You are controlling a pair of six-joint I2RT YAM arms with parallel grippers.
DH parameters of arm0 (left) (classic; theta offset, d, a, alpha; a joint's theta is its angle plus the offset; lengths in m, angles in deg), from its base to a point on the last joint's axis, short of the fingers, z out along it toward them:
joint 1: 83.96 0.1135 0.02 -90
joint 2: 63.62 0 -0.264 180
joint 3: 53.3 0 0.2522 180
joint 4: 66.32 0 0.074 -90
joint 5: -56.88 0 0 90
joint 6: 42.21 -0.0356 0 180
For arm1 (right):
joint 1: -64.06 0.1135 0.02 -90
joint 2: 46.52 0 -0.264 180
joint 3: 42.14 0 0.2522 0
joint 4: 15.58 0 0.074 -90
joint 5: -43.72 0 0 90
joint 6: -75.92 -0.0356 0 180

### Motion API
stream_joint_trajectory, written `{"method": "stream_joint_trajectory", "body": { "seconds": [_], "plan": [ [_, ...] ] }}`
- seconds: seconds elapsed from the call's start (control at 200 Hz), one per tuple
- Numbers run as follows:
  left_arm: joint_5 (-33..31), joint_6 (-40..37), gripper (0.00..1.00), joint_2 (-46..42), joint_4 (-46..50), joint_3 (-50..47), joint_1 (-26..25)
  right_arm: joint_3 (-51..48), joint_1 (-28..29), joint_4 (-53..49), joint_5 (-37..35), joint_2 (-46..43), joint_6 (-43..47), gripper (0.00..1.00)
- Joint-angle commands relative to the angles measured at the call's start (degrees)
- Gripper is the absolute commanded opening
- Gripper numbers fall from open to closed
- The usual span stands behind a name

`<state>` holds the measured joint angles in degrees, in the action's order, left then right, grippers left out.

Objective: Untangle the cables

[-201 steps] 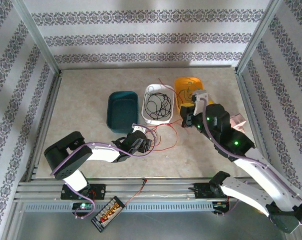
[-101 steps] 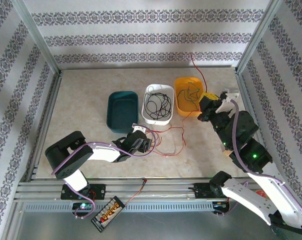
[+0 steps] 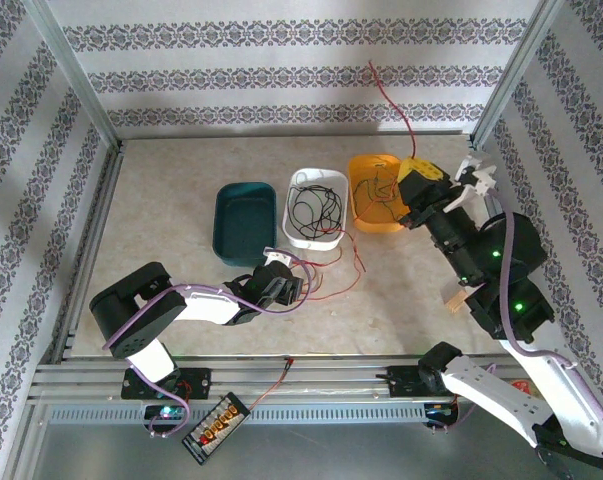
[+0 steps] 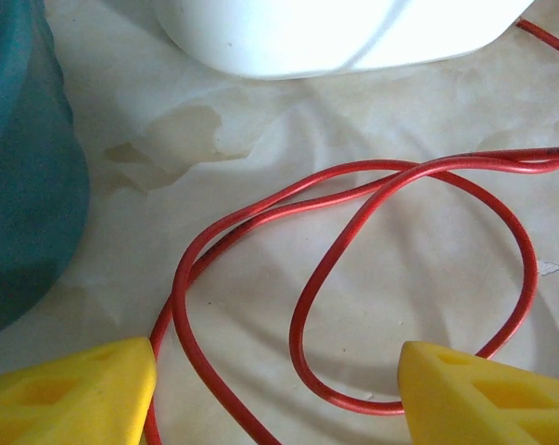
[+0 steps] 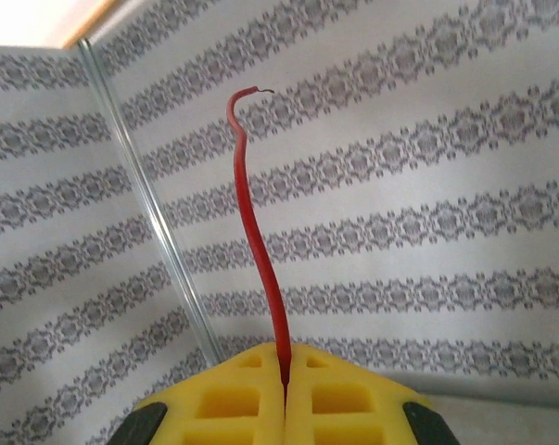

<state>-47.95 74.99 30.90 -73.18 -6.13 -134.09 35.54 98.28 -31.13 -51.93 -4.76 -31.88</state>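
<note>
Left arm lies low at lower left of the top view, left gripper point(image 3: 279, 285) spread wide and empty, red loops point(image 4: 353, 232) flat on the table point(image 3: 161, 200) between its fingers point(image 4: 66, 389). Three trays at centre: teal tray point(image 3: 246, 215), white tray point(image 3: 286, 215) with coiled black cables point(image 3: 314, 207), orange tray point(image 3: 361, 222). Right arm reared up at right, right gripper point(image 5: 284, 362) pinched tight on one red cable point(image 5: 256, 241), free end standing near-vertical toward the upper frame.

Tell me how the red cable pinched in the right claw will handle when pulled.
The red cable is likely semi-stiff over short lengths: its free end stands upright above the right claw, kinked. Longer runs probably flop, like the loose red loops on the table. Being thin and smooth-looking, it may slip if tugged hard.
</note>
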Motion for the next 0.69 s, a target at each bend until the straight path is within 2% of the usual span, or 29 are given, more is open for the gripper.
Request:
{"method": "stream_joint_trajectory", "body": {
  "seconds": [0.0, 0.135, 0.375, 0.505, 0.575, 0.69],
  "plan": [
    [2.1, -0.5, 0.70, 1.7, 0.9, -1.8, 0.6, 2.2, -0.4, 4.2, 0.6, 0.3, 3.9, 0.01],
    [1.9, -0.4, 0.70, 1.4, 0.7, -2.4, 0.6, 2.7, -0.5, 3.6, -2.3, 0.3, 7.9, 0.01],
    [2.2, -0.6, 0.69, 1.9, 1.2, -2.7, 0.6, 3.4, -3.0, 2.7, -14.7, -0.3, 14.3, 0.00],
    [2.3, -0.6, 0.69, 2.0, 1.4, -2.8, 0.6, 2.7, -6.5, 2.1, -16.9, -0.7, 13.1, 0.00],
    [2.3, -0.7, 0.69, 2.0, 1.5, -2.7, 0.6, 2.4, -8.3, 1.5, -15.6, -0.8, 11.9, 0.00],
    [2.3, -0.8, 0.69, 2.0, 2.1, -2.5, 0.6, 3.5, -9.9, -0.4, -16.7, 0.4, 13.5, 0.00]
  ]
}}
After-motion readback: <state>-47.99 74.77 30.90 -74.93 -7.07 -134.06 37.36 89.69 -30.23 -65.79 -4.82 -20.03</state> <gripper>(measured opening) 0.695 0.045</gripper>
